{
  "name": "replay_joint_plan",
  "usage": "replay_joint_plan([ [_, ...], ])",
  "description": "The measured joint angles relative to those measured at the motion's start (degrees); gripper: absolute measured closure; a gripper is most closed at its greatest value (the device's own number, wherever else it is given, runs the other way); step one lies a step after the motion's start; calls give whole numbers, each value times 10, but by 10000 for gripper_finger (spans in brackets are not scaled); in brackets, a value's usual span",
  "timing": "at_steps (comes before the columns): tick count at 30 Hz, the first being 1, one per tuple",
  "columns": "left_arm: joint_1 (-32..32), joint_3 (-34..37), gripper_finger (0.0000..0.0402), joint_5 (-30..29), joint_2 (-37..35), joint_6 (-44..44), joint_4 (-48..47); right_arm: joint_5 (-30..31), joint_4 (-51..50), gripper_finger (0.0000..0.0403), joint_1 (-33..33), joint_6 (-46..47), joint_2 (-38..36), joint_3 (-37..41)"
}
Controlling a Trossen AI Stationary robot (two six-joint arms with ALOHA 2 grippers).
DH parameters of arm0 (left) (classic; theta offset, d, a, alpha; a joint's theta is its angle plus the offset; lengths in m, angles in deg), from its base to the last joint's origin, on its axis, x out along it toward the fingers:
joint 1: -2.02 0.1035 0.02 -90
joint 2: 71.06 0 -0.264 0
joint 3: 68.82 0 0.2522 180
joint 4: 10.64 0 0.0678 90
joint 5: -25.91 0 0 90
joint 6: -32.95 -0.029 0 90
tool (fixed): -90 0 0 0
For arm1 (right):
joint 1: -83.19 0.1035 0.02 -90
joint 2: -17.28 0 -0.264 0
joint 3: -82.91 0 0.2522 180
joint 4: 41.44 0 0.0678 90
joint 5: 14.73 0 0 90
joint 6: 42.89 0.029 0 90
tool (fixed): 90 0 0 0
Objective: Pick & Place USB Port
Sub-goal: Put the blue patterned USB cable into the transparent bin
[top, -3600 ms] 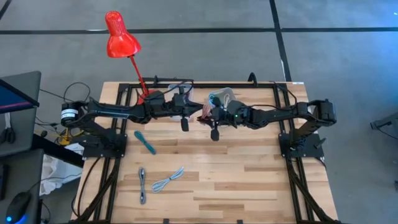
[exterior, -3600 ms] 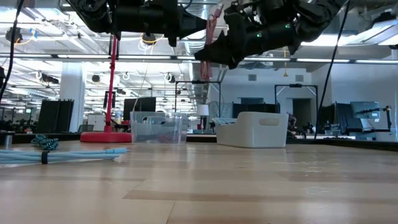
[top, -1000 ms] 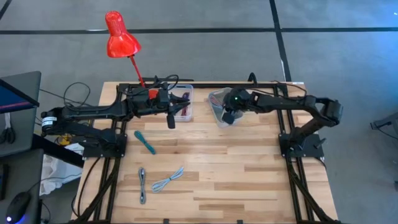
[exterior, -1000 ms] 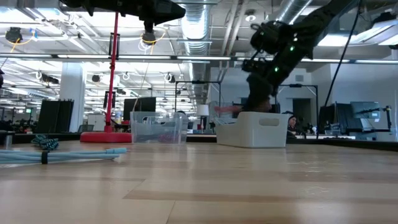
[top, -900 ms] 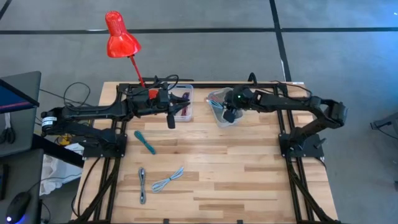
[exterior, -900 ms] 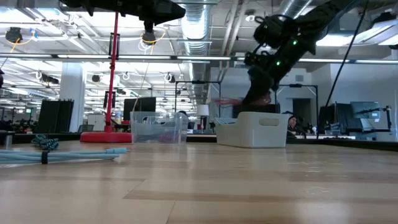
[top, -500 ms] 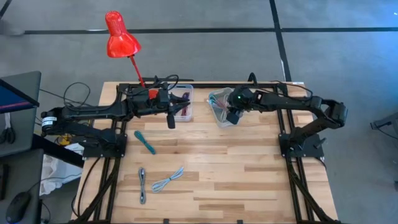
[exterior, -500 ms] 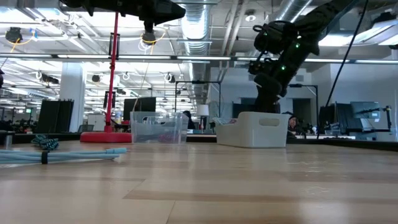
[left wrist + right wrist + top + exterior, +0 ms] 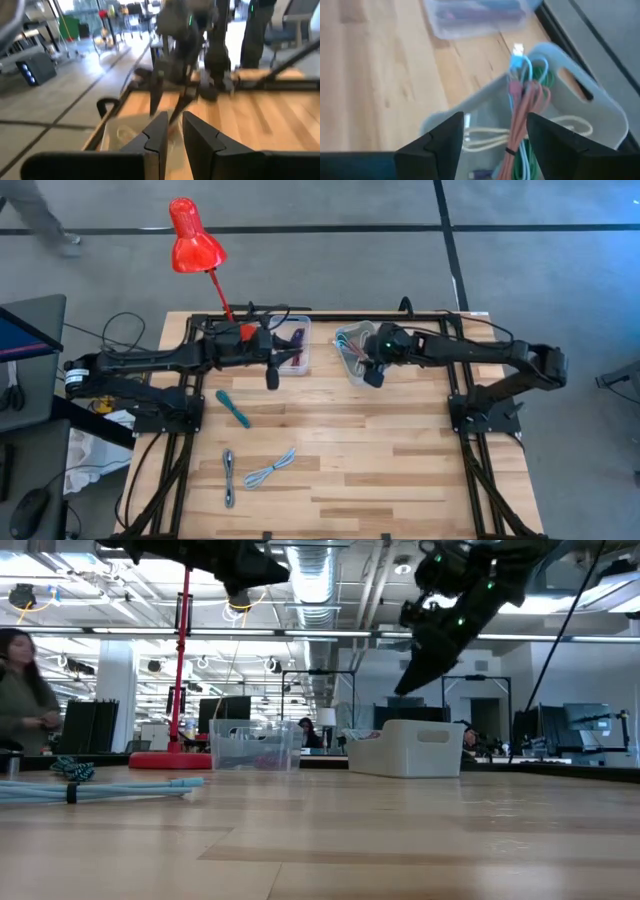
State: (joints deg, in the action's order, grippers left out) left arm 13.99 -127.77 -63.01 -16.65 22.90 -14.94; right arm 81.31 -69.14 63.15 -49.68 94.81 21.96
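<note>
My right gripper stands open above the white bin at the table's far side, its fingers pointing down and holding nothing. Inside the bin lies a pink USB cable on top of blue, green and cream cables. In the low view the right gripper hangs just above the bin. My left gripper hovers by the clear bin, its fingers a narrow gap apart with nothing between them.
The clear bin holds red and purple cables. On the table's left part lie a teal cable, a grey cable and a light blue cable. A red lamp stands at the far left. A person passes beyond the table.
My right gripper has let go of the pink cable, which now lies in the white bin, and has come down from high over the table's middle to just above the bin. My left arm has shifted a little toward the table's left edge.
</note>
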Motion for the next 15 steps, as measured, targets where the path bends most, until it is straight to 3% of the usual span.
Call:
replay_joint_plan([
  [15, -5, 0, 344, 4, -93, 33, -201, -2, 37, 236, 86, -7, -91, 0],
])
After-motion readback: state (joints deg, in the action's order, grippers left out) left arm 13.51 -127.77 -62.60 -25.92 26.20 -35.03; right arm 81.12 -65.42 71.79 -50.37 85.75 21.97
